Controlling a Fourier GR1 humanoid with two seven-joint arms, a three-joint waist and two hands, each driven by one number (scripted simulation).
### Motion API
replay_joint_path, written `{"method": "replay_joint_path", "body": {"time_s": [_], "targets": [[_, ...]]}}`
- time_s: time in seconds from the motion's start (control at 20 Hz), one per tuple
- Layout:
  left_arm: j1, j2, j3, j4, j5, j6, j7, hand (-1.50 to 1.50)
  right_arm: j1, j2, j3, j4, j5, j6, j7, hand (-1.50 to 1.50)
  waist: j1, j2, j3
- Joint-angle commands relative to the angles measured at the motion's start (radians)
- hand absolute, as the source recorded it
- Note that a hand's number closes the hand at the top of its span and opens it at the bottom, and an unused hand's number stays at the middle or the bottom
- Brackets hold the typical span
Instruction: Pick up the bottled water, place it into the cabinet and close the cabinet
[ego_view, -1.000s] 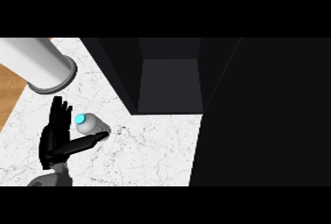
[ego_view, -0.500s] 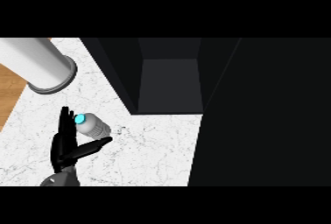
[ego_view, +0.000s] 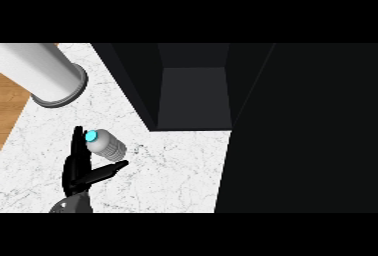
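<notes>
Task barely begun: left hand (ego_view: 80, 167), fingers spread open, brackets the bottled water (ego_view: 105, 145) (ungrasped); open cabinet (ego_view: 193, 95) awaits loading, closing.

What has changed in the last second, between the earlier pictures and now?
The left hand moved slightly to the right along the counter and closed in on the bottle: fingers at its left, thumb just below it. It is not lifted yet. The bottle, the open cabinet and the white cylinder stayed in place.
</notes>
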Motion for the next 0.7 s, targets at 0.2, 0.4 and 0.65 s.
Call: {"method": "replay_joint_path", "body": {"time_s": [0.2, 0.4, 0.65], "targets": [[-0.076, 0.010, 0.057, 0.182, 0.057, -0.066, -0.124, -1.50, -0.004, -0.020, 0.008, -0.184, 0.071, -0.029, 0.107, -1.50, -0.001, 0.000, 0.000], [-0.141, 0.011, 0.063, 0.283, 0.054, -0.077, -0.187, -1.50, 0.062, -0.032, -0.012, -0.154, 0.050, -0.034, 0.021, -1.50, -0.008, 0.002, 0.000], [-0.209, 0.026, 0.088, 0.402, 0.076, -0.115, -0.227, -1.50, 0.078, -0.054, -0.006, -0.166, 0.036, -0.023, 0.016, -1.50, -0.012, 0.003, -0.001]]}}
